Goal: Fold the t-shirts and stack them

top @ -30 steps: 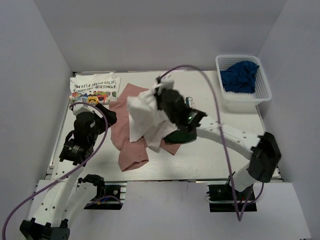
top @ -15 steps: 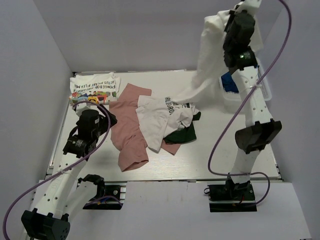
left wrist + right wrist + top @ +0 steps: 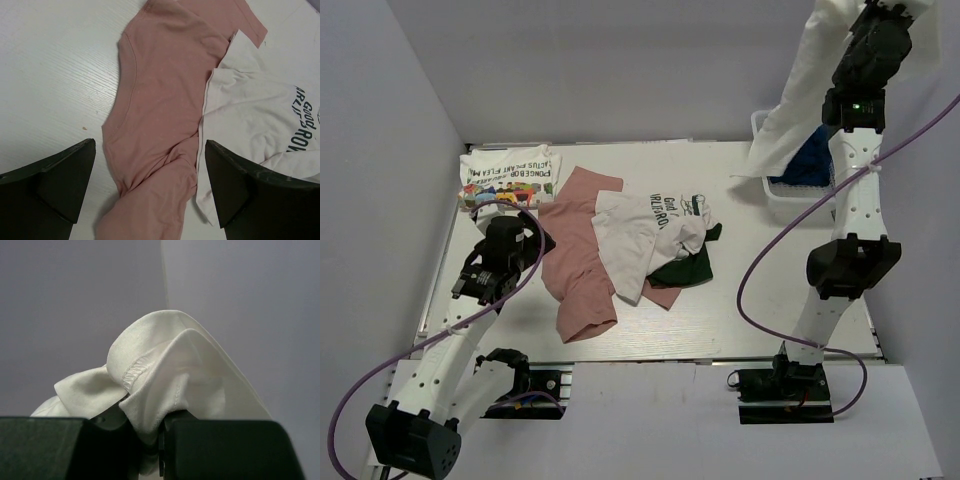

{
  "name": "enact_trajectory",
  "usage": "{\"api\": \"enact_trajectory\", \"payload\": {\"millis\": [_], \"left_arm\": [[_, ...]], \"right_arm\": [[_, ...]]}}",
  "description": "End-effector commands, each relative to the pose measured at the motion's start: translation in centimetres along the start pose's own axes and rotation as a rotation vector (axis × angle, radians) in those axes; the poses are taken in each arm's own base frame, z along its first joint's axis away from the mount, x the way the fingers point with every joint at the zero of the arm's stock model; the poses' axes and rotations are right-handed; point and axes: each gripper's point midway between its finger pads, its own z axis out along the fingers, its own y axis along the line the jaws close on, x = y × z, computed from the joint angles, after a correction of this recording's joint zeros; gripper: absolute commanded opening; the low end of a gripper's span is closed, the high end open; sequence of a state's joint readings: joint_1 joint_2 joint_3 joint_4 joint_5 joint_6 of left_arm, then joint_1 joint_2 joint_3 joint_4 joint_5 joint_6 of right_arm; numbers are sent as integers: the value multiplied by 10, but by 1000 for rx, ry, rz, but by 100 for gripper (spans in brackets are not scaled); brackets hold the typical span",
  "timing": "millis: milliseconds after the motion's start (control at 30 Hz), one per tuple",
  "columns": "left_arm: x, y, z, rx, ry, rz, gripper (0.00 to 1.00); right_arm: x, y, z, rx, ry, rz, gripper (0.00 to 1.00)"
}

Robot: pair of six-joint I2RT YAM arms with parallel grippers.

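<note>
My right gripper (image 3: 880, 12) is raised high at the back right, shut on a white t-shirt (image 3: 798, 100) that hangs down in front of the basket; the pinched hem shows in the right wrist view (image 3: 165, 380). A dusty-pink t-shirt (image 3: 578, 262) lies crumpled mid-table, with a white tee with dark green lettering (image 3: 645, 235) over it and a dark green one (image 3: 688, 265) beside. A folded white tee with colourful print (image 3: 508, 175) lies at the back left. My left gripper (image 3: 520, 232) is open and empty, well above the table by the pink shirt's left edge.
A white lattice basket (image 3: 840, 195) at the back right holds a blue cloth (image 3: 810, 165). White walls enclose the table on three sides. Purple cables loop from both arms.
My right arm has swung up and to the right, lifting the white t-shirt fully off the pile until it hangs free. The left gripper has shifted slightly.
</note>
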State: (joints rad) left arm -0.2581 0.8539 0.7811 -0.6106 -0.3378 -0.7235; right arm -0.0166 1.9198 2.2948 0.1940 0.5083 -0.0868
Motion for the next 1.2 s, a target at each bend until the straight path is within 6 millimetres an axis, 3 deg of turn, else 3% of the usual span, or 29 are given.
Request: {"api": "enact_trajectory", "payload": {"millis": [0,67,100,167,267,300,333,367,433,467,533,567,633,667,700,733,767,800,900,967,1000,1100,1167], "left_arm": [[-15,-5,-6,3,-38,-18,100],[-15,-6,-4,3,-38,-18,100],[-15,-5,-4,3,-38,-9,100],[-17,-7,-4,9,-44,-12,100],[-12,-4,0,-2,-31,-6,100],[-11,-6,-1,4,-28,-1,100],[-11,-6,-1,4,-28,-1,100],[-11,-6,-1,4,-28,-1,100],[-11,-6,-1,4,-28,-1,100],[-11,-6,-1,4,-28,-1,100],[-10,-7,-1,11,-21,-1,100],[-13,-10,-3,17,-28,-4,100],[-14,-10,-4,16,-27,-3,100],[-14,-10,-4,16,-27,-3,100],[-12,-8,-4,10,-20,0,100],[-16,-11,-6,17,-28,-4,100],[-16,-11,-6,11,-22,-1,100],[-16,-11,-6,11,-21,-1,100],[-17,-10,-6,3,-29,-1,100],[-14,-11,-4,4,-14,3,100],[-14,-11,-4,5,-14,3,100],[-13,-12,-4,11,-8,3,100],[-12,-13,-4,20,-1,3,100]], "right_arm": [[-102,-31,1,52,-320,70,0],[-102,-31,3,33,-339,56,0],[-91,-33,6,26,-323,41,0],[-83,-20,8,-59,-313,29,0],[-49,2,12,-185,-232,3,0],[-29,8,12,-211,-186,2,0],[-23,15,8,-261,-163,-5,0],[21,24,4,-310,-77,-17,0],[38,26,-5,-327,-33,-12,0],[99,22,-15,-311,97,2,0],[122,8,-25,-251,162,32,0],[179,-1,-46,-212,289,49,0],[202,-7,-60,-184,361,84,0],[233,-14,-80,-157,478,67,9],[242,-17,-86,-127,516,94,29],[249,-19,-90,-107,550,102,43],[248,-24,-94,-81,610,92,70],[244,-23,-95,-74,626,108,90],[237,-23,-112,-87,714,88,90],[219,-17,-123,-136,725,92,90],[219,-6,-135,-199,763,102,90],[194,28,-168,-371,775,113,90],[197,49,-194,-497,812,113,90]]}}
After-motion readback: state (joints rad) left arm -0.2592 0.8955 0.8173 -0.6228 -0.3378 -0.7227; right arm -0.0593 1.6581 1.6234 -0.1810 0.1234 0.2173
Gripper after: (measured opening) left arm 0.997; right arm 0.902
